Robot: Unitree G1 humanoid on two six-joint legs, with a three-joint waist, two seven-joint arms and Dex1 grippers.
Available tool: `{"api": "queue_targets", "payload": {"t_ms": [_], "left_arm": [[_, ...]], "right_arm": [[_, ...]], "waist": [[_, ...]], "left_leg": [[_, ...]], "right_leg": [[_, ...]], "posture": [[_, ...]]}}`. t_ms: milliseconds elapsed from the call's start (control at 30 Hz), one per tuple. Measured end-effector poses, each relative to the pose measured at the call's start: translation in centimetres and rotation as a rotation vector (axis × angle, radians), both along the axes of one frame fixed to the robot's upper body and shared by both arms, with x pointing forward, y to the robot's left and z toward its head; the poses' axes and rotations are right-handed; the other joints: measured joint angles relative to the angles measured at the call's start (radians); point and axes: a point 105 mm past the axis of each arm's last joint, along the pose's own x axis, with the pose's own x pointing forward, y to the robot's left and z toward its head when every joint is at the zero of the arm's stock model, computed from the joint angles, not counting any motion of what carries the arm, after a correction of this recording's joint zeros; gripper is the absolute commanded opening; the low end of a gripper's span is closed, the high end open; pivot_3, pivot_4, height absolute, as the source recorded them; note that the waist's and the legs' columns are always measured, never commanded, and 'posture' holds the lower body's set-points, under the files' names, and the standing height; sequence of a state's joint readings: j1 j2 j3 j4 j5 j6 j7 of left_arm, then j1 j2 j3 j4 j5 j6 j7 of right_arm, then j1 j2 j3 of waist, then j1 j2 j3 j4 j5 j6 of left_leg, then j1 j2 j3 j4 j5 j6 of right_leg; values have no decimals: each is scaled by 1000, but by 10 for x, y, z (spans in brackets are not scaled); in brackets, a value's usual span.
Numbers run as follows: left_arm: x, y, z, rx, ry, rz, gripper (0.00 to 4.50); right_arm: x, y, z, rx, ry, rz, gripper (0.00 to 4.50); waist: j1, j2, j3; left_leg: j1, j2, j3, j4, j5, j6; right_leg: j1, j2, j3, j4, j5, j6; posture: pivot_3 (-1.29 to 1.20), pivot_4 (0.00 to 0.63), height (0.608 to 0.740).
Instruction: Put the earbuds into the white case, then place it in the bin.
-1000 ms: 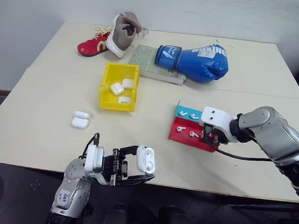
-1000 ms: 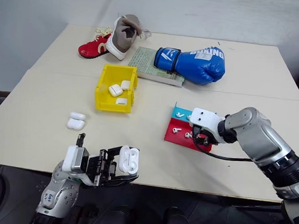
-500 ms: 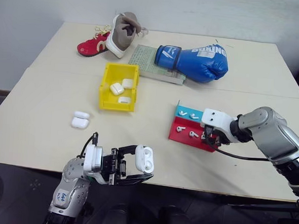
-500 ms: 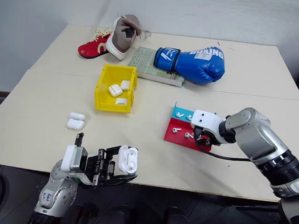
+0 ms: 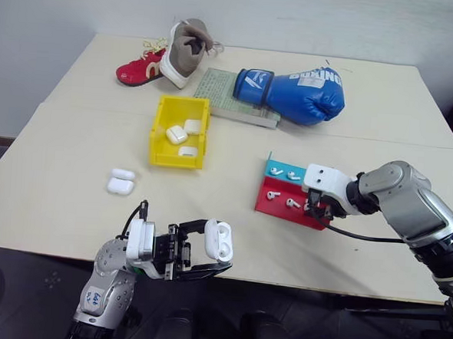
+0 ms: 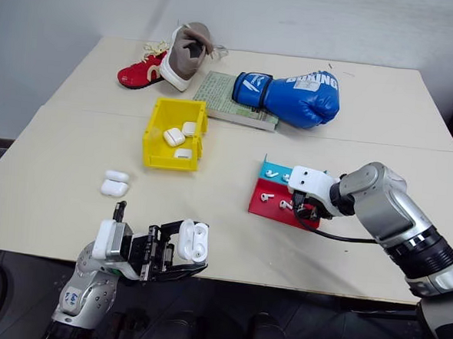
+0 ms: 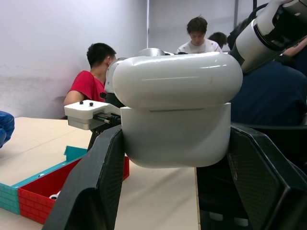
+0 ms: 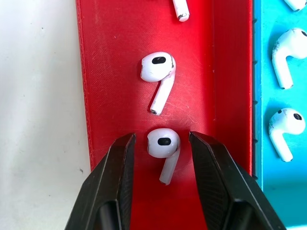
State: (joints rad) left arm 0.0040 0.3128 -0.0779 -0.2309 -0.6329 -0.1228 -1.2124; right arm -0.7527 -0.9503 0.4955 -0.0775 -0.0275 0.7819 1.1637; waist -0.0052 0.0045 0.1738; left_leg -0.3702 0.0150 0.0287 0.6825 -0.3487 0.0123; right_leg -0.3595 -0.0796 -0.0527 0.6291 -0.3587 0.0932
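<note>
My left gripper [image 5: 208, 251] is shut on the white case [image 5: 220, 240] and holds it over the table's near edge with its lid flipped open. The left wrist view shows the case [image 7: 177, 110] wedged between the black fingers [image 7: 98, 187]. My right gripper [image 5: 313, 209] points down at the red and teal tray [image 5: 276, 209], where several earbuds lie. In the right wrist view the right gripper [image 8: 162, 138] is open, with one earbud [image 8: 162, 145] on the red half between its fingers, a gap on each side. Another earbud [image 8: 157, 67] lies just beyond. The yellow bin [image 5: 159, 131] sits mid-table.
Three white cases [image 5: 177, 134] lie inside the bin, and one more [image 5: 121, 181] on the table to its near left. At the back are a red shoe [image 5: 140, 70], a grey high-top shoe [image 5: 186, 48], a book [image 5: 231, 97] and a blue boxing glove [image 5: 297, 89]. People [image 7: 91, 79] sit behind.
</note>
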Motion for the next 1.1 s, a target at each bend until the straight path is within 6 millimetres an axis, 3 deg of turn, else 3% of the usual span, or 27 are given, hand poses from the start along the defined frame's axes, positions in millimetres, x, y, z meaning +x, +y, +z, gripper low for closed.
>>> {"api": "queue_targets", "payload": {"t_ms": [100, 467, 633, 767, 867, 933, 1100], "left_arm": [[0, 0, 0, 1, 2, 2, 2762], [2, 0, 2, -14, 6, 5, 2762], [3, -2, 17, -52, -19, -52, 2762], [6, -4, 24, -43, -33, -114, 2762], [9, -5, 28, -40, -48, -147, 2762], [14, -8, 33, -48, -55, -169, 2762], [25, -14, 43, -66, -52, -209, 2762]], "right_arm": [[0, -1, 0, -8, -2, 6, 463], [-5, 1, 4, 90, 10, 6, 425], [-23, 6, 55, 391, -136, 186, 425], [-49, 33, 102, 864, -316, 410, 425], [-67, 46, 132, 1130, -439, 466, 425], [-84, 61, 138, 1232, -463, 527, 425], [-106, 94, 123, 1315, -380, 651, 425]], "waist": [[0, 0, 0], [3, 0, 0], [4, 0, 0], [-3, 0, 1], [-1, 0, 1], [2, 0, 1], [3, 0, 1]], "left_leg": [[0, 0, 0, 0, 0, 0], [-1, 0, 0, 0, 0, 0], [-1, 0, -2, 0, 0, 0], [0, 0, -1, 0, 1, -1], [0, 0, -2, 0, 1, -2], [0, 0, -3, 0, 1, -2], [-1, -2, -3, 0, 1, 0]], "right_leg": [[0, 0, 0, 0, 0, 0], [0, 0, 0, 0, 0, 0], [1, 0, -2, -1, 0, 0], [2, 1, -2, 0, 0, 1], [1, 1, -3, 7, 0, 1], [0, 1, -3, 8, 0, 1], [1, 0, -2, 8, 0, 1]], "posture": [[0, 150, 740], [0, 150, 740], [0, 150, 740], [0, 150, 740], [0, 150, 740], [0, 150, 740], [0, 150, 740]]}}
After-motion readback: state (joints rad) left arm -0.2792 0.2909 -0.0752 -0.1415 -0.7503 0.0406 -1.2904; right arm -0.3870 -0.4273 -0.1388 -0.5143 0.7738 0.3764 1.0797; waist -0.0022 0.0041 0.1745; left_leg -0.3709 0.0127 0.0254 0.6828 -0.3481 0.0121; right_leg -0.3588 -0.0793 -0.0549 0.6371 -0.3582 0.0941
